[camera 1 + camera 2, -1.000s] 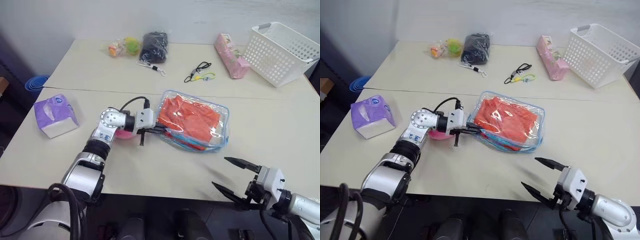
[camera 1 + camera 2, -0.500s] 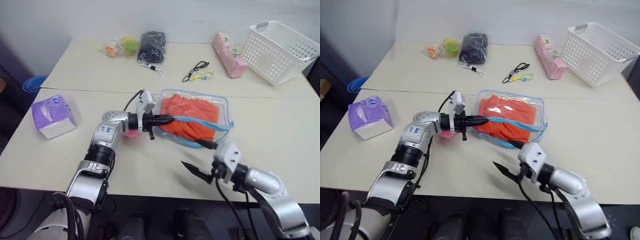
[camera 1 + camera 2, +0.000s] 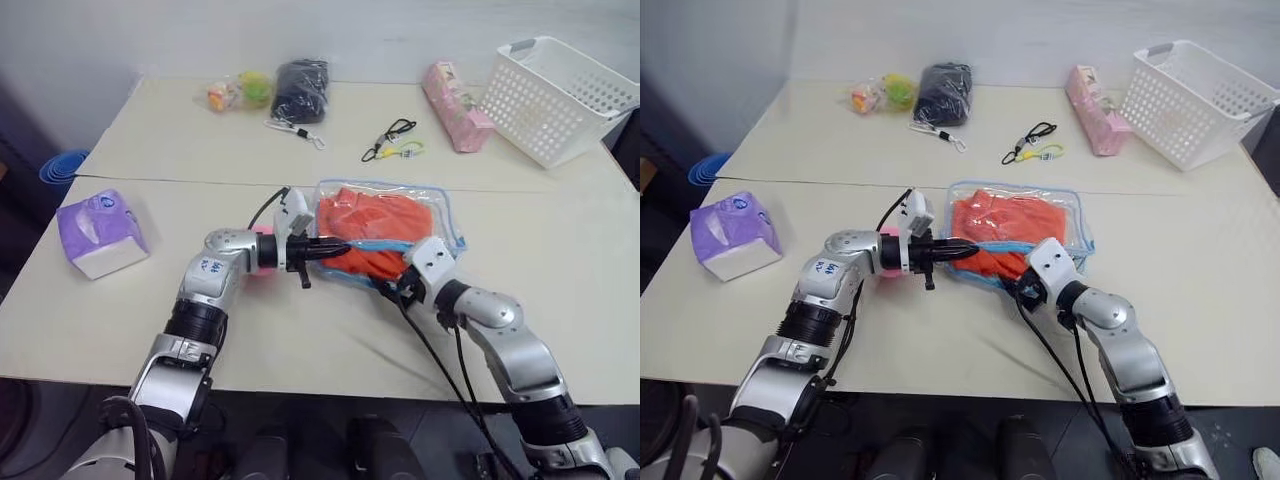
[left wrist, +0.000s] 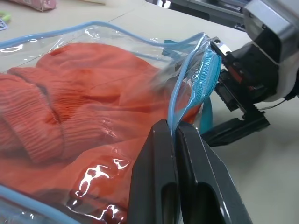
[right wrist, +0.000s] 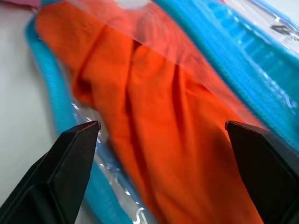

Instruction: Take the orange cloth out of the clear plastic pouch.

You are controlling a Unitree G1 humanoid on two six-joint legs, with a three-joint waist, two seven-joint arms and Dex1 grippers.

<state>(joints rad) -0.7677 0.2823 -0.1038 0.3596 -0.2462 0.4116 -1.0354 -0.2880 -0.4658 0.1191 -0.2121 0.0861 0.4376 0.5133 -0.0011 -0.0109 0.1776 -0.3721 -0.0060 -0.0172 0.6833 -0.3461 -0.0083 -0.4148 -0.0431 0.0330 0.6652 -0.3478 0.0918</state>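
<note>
cloth grab through open pouch mouth

cloth (image 5: 154, 130) sits inside the clear plastic pouch (image 3: 440, 205), which lies on the table (image 3: 300, 160) between the two arms. left gripper (image 4: 176, 133) is pressed together on the pouch's blue zipper trim (image 4: 205, 70), lifting the upper lip so the mouth gapes. right gripper (image 5: 163, 128) has its fingers spread wide, tips right at the opening with orange folds between them. cloth looks soft, light, wrinkly, should bunch and give easily; probably drags on the plastic. pouch film is thin, slick, floppy, likely to follow the cloth unless pinned. best hold: a raised fold near the mouth, pinching fabric only, not film or trim.
</note>
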